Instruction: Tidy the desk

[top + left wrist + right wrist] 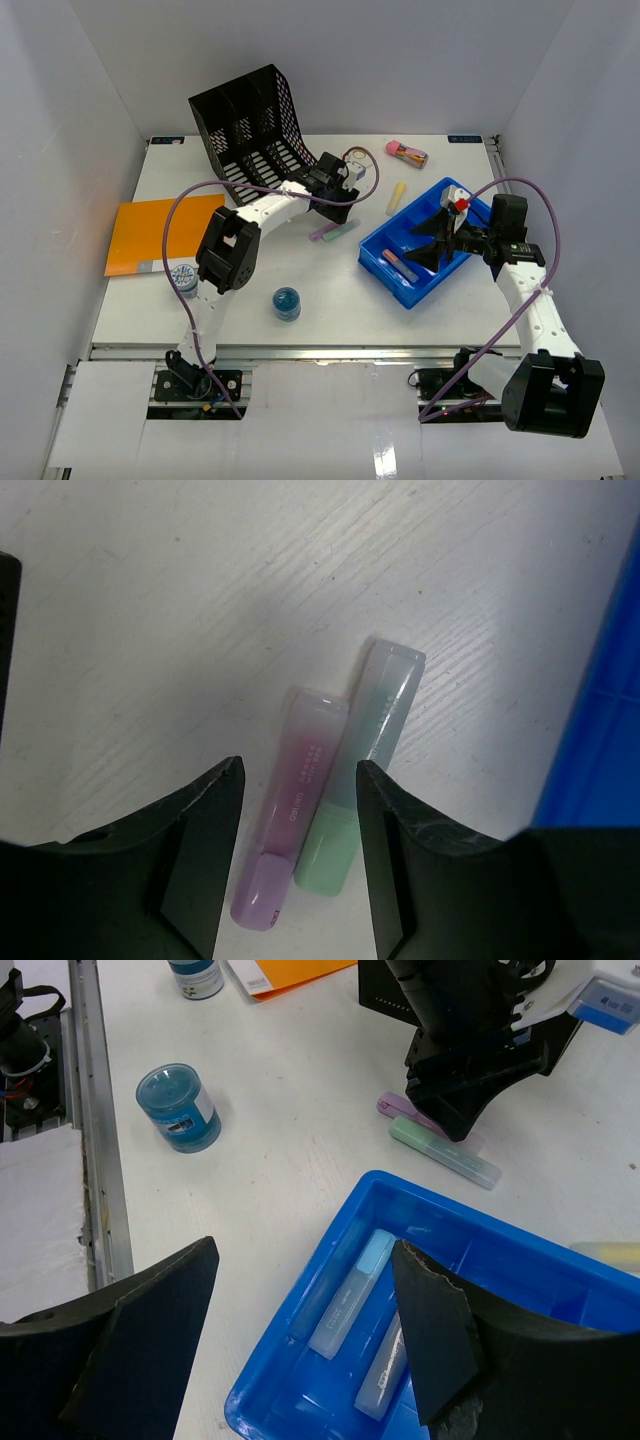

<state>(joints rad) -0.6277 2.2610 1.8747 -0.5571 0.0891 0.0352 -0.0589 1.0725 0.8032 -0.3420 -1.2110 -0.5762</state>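
The big white flat surface (330, 335), matte with a faint grain and a metal rail on its near edge, sits right under the left fingers. The left gripper (299, 768) is down low over it. Its chunky black fingers (200, 830) are narrowed around two stubby translucent highlighters lying flat side by side. The frosted pink highlighter (290, 820) runs along the left finger and the mint green highlighter (375, 710) along the right one. The pair pretty much fills the gap, but I can't tell if they're actually being squeezed.

The right gripper (302, 1248) hangs over a corner of the glossy blue plastic bin (520, 1265), fingers spread wide with nothing between them. Just below those fingers, inside the bin, lies a pale blue frosted highlighter (350, 1295) with one more see-through pen beside it.

Off to the left of the right fingers, a stubby teal see-through jar (180, 1108) with a paper label stands upright. Just beyond the left fingers is a black perforated plastic file rack (250, 125). A flat orange folder (150, 235) lies well off to their left.
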